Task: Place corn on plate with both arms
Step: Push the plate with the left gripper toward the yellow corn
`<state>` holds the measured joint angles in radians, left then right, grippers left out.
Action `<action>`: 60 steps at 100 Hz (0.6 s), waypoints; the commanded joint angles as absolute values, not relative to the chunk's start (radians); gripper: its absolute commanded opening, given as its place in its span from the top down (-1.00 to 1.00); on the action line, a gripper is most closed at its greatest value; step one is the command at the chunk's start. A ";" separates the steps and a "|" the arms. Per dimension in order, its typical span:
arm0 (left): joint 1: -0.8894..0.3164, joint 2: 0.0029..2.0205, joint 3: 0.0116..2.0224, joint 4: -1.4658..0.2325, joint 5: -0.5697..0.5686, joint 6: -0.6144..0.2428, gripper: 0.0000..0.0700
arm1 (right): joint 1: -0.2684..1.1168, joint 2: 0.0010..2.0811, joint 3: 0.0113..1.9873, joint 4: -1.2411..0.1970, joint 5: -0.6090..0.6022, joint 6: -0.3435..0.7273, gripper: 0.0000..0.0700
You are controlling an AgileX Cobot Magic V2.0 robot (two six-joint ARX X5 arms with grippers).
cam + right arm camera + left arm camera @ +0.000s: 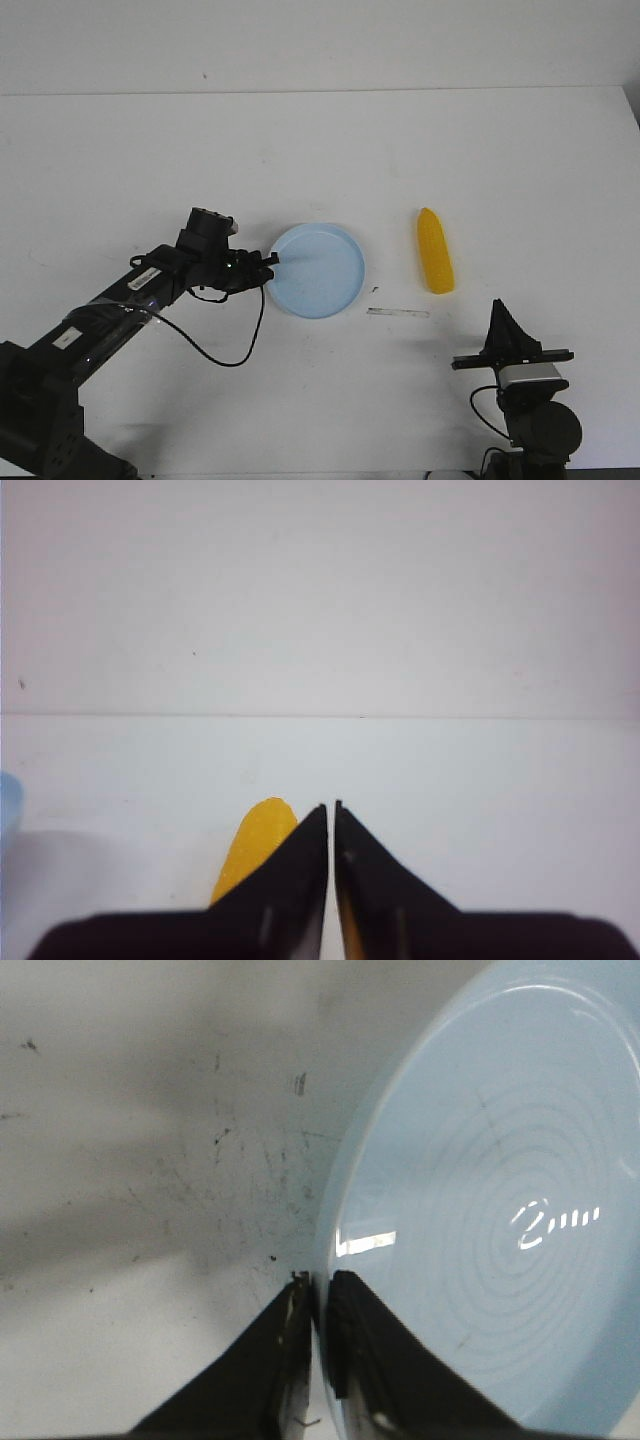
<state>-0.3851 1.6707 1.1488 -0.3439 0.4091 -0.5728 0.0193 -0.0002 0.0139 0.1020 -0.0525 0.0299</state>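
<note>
The left gripper (pixel 268 262) pinches the left rim of the pale blue plate (pixel 330 280). The right gripper (pixel 500 312), fingers together and empty, sits near the yellow corn (pixel 435 251), which lies on the table right of the plate.

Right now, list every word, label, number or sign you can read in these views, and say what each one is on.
No text can be read in any view.
White labels on the left arm: too small and blurred to read.
The plate, the corn, the table and the right hand: no visible markings.
</note>
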 commanded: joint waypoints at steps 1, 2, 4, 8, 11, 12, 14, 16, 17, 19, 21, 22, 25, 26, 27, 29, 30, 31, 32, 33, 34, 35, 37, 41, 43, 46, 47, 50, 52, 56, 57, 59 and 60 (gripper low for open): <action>-0.392 1.704 1.158 -0.334 0.410 -0.596 1.00 | 0.020 0.001 0.012 0.112 -0.053 0.025 0.96; -0.392 1.707 1.158 -0.334 0.410 -0.596 1.00 | 0.020 0.001 0.012 0.112 -0.053 0.025 0.96; -0.392 1.712 1.158 -0.334 0.410 -0.596 1.00 | 0.020 0.001 0.012 0.112 -0.053 0.025 0.96; -0.393 1.723 1.158 -0.335 0.411 -0.597 1.00 | 0.020 0.001 0.012 0.112 -0.053 0.025 0.96; -0.395 1.729 1.158 -0.336 0.411 -0.601 1.00 | 0.020 0.001 0.012 0.112 -0.053 0.025 0.96; -0.395 1.731 1.158 -0.336 0.411 -0.602 1.00 | 0.020 0.001 0.012 0.112 -0.053 0.025 0.96; -0.397 1.734 1.158 -0.337 0.411 -0.608 1.00 | 0.020 0.001 0.012 0.112 -0.053 0.025 0.96; -0.399 1.735 1.158 -0.337 0.411 -0.611 1.00 | 0.020 0.001 0.012 0.112 -0.053 0.025 0.96; -0.400 1.735 1.158 -0.337 0.411 -0.613 0.99 | 0.020 0.001 0.012 0.112 -0.053 0.025 0.96; -0.401 1.736 1.158 -0.337 0.411 -0.614 0.99 | 0.020 0.001 0.012 0.112 -0.053 0.025 0.96; -0.402 1.736 1.158 -0.336 0.411 -0.614 0.99 | 0.020 0.001 0.012 0.112 -0.052 0.025 0.96; -0.402 1.736 1.158 -0.335 0.411 -0.614 0.99 | 0.020 0.001 0.012 0.112 -0.053 0.025 0.96; -0.405 1.736 1.158 -0.334 0.411 -0.614 0.98 | 0.020 0.001 0.012 0.112 -0.053 0.025 0.96; -0.405 1.736 1.158 -0.334 0.410 -0.614 0.98 | 0.020 0.001 0.012 0.112 -0.053 0.025 0.96; -0.405 1.736 1.158 -0.334 0.410 -0.614 0.97 | 0.020 0.001 0.012 0.112 -0.052 0.025 0.96; -0.405 1.736 1.158 -0.335 0.410 -0.614 0.94 | 0.020 0.001 0.012 0.112 -0.053 0.025 0.96; -0.405 1.736 1.158 -0.335 0.410 -0.614 0.92 | 0.020 0.001 0.012 0.112 -0.053 0.025 0.96; -0.405 1.736 1.158 -0.335 0.409 -0.614 0.89 | 0.020 0.001 0.012 0.112 -0.052 0.025 0.96; -0.405 1.736 1.158 -0.336 0.408 -0.614 0.85 | 0.020 0.001 0.012 0.112 -0.053 0.025 0.96; -0.405 1.736 1.158 -0.336 0.407 -0.614 0.83 | 0.020 0.001 0.012 0.112 -0.052 0.025 0.96; -0.405 1.736 1.158 -0.336 0.406 -0.615 0.80 | 0.020 0.001 0.012 0.112 -0.053 0.025 0.96; -0.405 1.736 1.158 -0.336 0.404 -0.615 0.76 | 0.020 0.001 0.012 0.112 -0.052 0.025 0.96; -0.405 1.736 1.158 -0.336 0.400 -0.615 0.70 | 0.020 0.001 0.012 0.112 -0.053 0.025 0.96; -0.405 1.736 1.158 -0.337 0.392 -0.614 0.62 | 0.020 0.001 0.012 0.112 -0.053 0.025 0.96; -0.405 1.736 1.158 -0.337 0.392 -0.614 0.62 | 0.020 0.001 0.012 0.112 -0.052 0.025 0.96; -0.405 1.736 1.158 -0.337 0.392 -0.614 0.62 | 0.020 0.001 0.012 0.112 -0.052 0.025 0.96; -0.405 1.736 1.158 -0.337 0.392 -0.614 0.62 | 0.020 0.001 0.012 0.112 -0.053 0.025 0.96; -0.405 1.736 1.158 -0.338 0.392 -0.614 0.61 | 0.020 0.001 0.012 0.112 -0.053 0.025 0.96; -0.405 1.736 1.158 -0.338 0.392 -0.615 0.61 | 0.020 0.001 0.012 0.112 -0.052 0.025 0.96; -0.405 1.736 1.158 -0.338 0.392 -0.615 0.61 | 0.020 0.001 0.012 0.112 -0.053 0.025 0.96; -0.405 1.736 1.158 -0.338 0.392 -0.614 0.61 | 0.020 0.001 0.012 0.112 -0.053 0.025 0.96; -0.405 1.736 1.158 -0.338 0.392 -0.614 0.61 | 0.020 0.001 0.012 0.112 -0.052 0.025 0.96; -0.405 1.736 1.158 -0.338 0.392 -0.614 0.61 | 0.020 0.001 0.012 0.112 -0.053 0.025 0.96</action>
